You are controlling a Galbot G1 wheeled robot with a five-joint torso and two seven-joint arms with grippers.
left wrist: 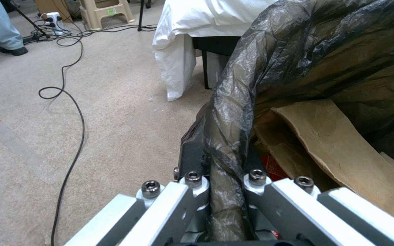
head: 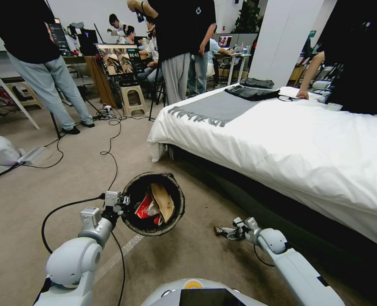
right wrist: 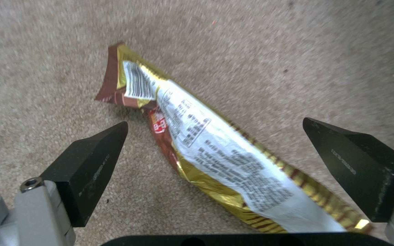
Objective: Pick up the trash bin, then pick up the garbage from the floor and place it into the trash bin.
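Observation:
The trash bin (head: pixel 154 204) hangs tilted above the floor, its dark liner bag folded over the rim. My left gripper (head: pixel 122 202) is shut on that rim (left wrist: pixel 226 147), and the left wrist view shows the fingers (left wrist: pixel 192 191) clamping the bag-covered edge. Inside lie brown crumpled paper (head: pixel 163 202) and a red-and-white wrapper (head: pixel 145 209). My right gripper (head: pixel 224 232) is low over the carpet beside the bed, open. A gold-and-brown snack wrapper (right wrist: pixel 206 147) lies flat on the floor between its two black fingers (right wrist: pixel 92 164), touching neither.
A white-covered bed (head: pixel 303 140) runs along the right, close to my right arm. A black cable (head: pixel 112 157) snakes across the carpet behind the bin. A pale tape line (head: pixel 120 250) crosses the floor. People, a stool (head: pixel 133 100) and tripods stand at the back.

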